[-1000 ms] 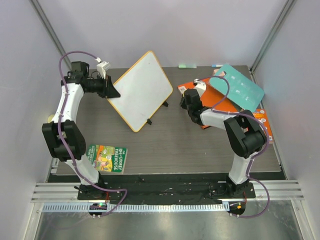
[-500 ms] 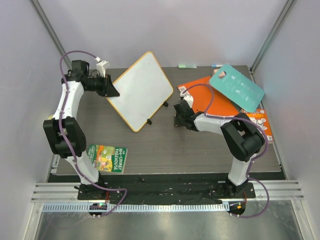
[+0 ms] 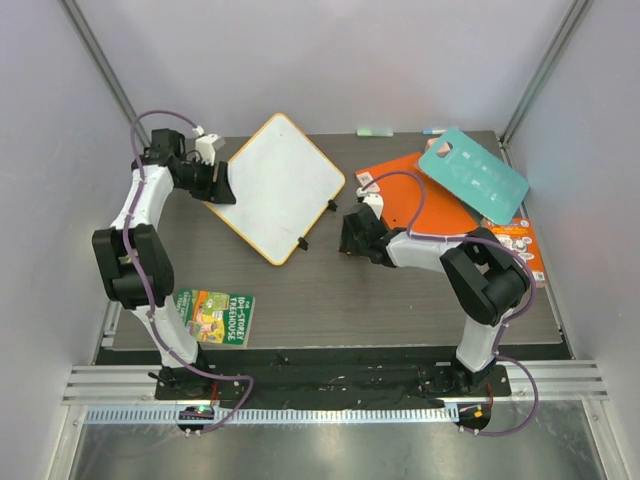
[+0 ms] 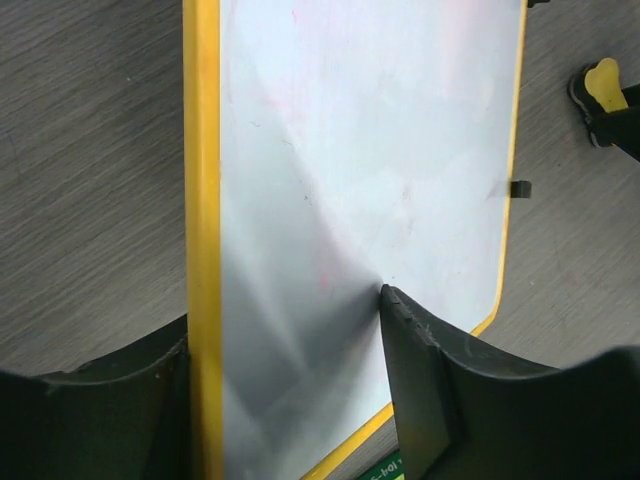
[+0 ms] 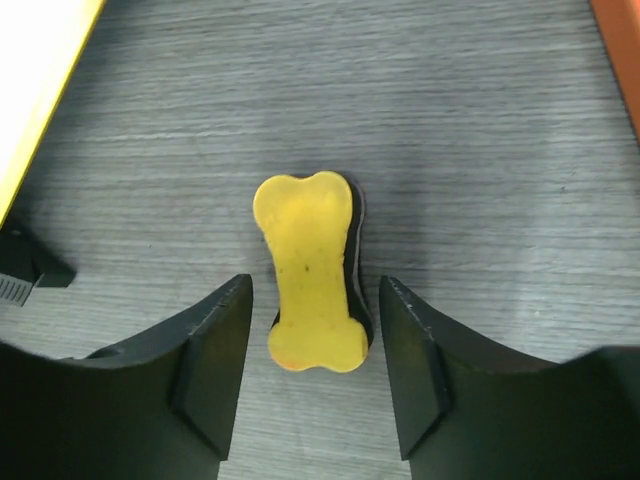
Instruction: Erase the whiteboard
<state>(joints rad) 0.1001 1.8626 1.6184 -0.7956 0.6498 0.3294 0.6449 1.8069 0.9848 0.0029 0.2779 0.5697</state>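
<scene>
The whiteboard is white with a yellow rim and no writing visible. My left gripper is opening around its left edge. In the left wrist view the board fills the middle of the frame, with the gripper open across its rim. A yellow bone-shaped eraser with a dark underside lies on the table. My right gripper is open, with a finger on each side of the eraser and not touching it. In the top view this gripper sits just right of the board's black clips. The eraser also shows in the left wrist view.
An orange book lies at the back right with a teal card resting on it. A colourful booklet lies at the right edge. A green booklet lies at the front left. The board's corner and a clip are left of the eraser.
My right gripper has moved left off the orange book to the eraser beside the board. My left gripper has shifted down, and the board now lies flatter.
</scene>
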